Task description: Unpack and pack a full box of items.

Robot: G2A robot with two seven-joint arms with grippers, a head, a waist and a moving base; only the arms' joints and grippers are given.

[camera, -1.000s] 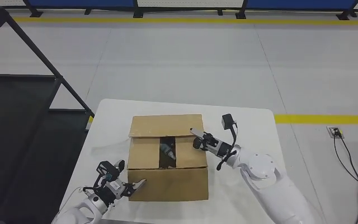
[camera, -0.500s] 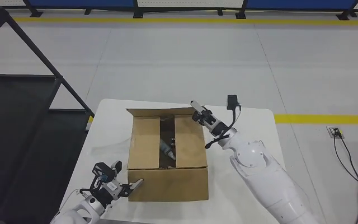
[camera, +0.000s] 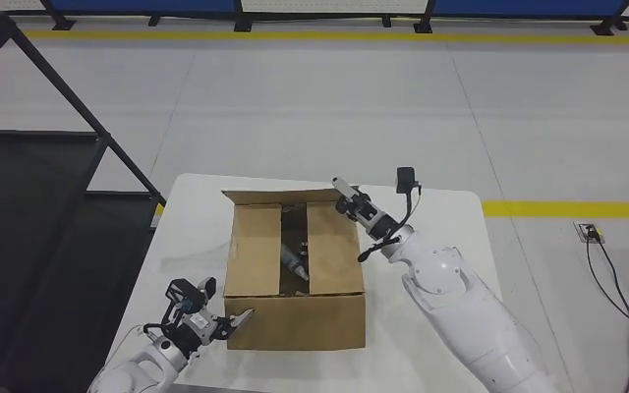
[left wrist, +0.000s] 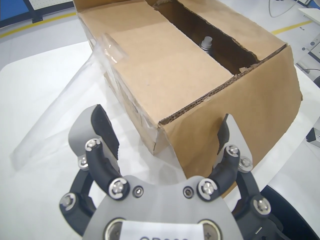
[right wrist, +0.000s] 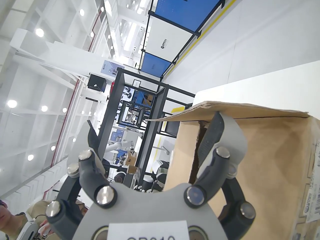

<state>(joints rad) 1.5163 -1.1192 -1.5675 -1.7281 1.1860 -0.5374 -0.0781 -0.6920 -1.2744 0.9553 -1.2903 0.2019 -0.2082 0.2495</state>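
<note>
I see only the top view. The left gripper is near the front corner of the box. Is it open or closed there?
Observer: Open. In the left wrist view the left gripper has its fingers apart, with a corner of the box between them.
Operator: What lies in the gap between the top flaps?
Observer: A container with a grey cap; its body is in shadow.
Operator: And the right gripper?
Observer: The right gripper is also open. One finger is by the cardboard edge at the far corner, the other in free air; contact I cannot confirm.
</note>
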